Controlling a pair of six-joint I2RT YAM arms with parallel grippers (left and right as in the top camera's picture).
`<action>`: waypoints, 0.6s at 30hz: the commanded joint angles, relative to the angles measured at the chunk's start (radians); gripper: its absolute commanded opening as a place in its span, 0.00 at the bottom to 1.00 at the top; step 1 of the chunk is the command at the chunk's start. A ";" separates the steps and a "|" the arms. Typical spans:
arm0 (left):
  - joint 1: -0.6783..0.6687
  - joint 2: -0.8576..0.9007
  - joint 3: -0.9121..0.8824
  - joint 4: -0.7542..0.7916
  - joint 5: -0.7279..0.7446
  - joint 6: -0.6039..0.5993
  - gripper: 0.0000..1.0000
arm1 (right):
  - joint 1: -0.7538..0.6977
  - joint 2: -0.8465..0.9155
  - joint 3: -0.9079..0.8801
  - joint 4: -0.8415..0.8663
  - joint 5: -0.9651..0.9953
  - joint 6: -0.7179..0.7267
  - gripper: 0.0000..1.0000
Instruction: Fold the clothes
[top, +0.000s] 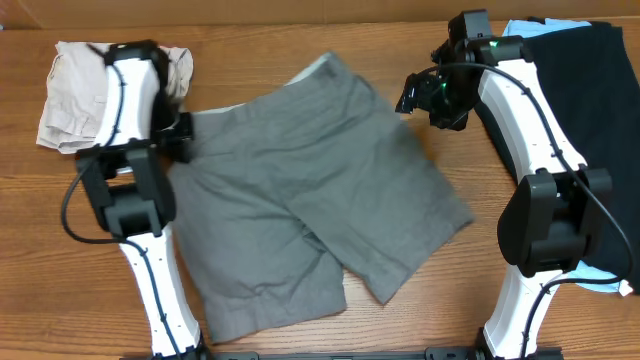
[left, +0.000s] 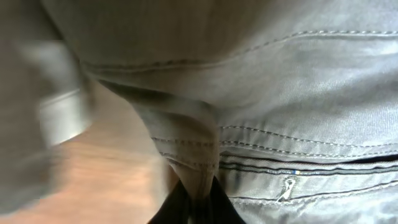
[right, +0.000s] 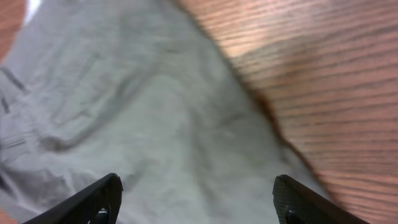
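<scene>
The grey shorts (top: 310, 190) lie spread on the wooden table in the overhead view, waist at the upper left, legs toward the front. My left gripper (top: 183, 137) is at the waist's left corner, shut on a pinched fold of the grey shorts (left: 193, 168); stitched seams and a pocket bar show beside it. My right gripper (top: 412, 95) is open and empty above the shorts' upper right edge; its fingers (right: 196, 202) frame grey fabric (right: 155, 124) with bare table to the right.
Beige shorts (top: 70, 95) lie bunched at the back left behind my left arm. A black garment (top: 585, 90) over pale blue cloth (top: 600, 280) lies at the right edge. Wooden table (top: 50, 250) shows around them.
</scene>
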 joint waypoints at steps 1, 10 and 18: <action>0.025 0.019 0.022 -0.028 -0.024 -0.022 0.20 | -0.004 0.002 -0.029 0.002 0.011 0.001 0.81; -0.019 -0.033 0.220 -0.098 0.031 0.059 0.93 | -0.029 -0.009 -0.030 -0.049 0.011 0.001 0.91; -0.168 -0.075 0.455 -0.043 0.189 0.304 1.00 | -0.034 -0.098 -0.030 -0.116 0.034 -0.006 0.91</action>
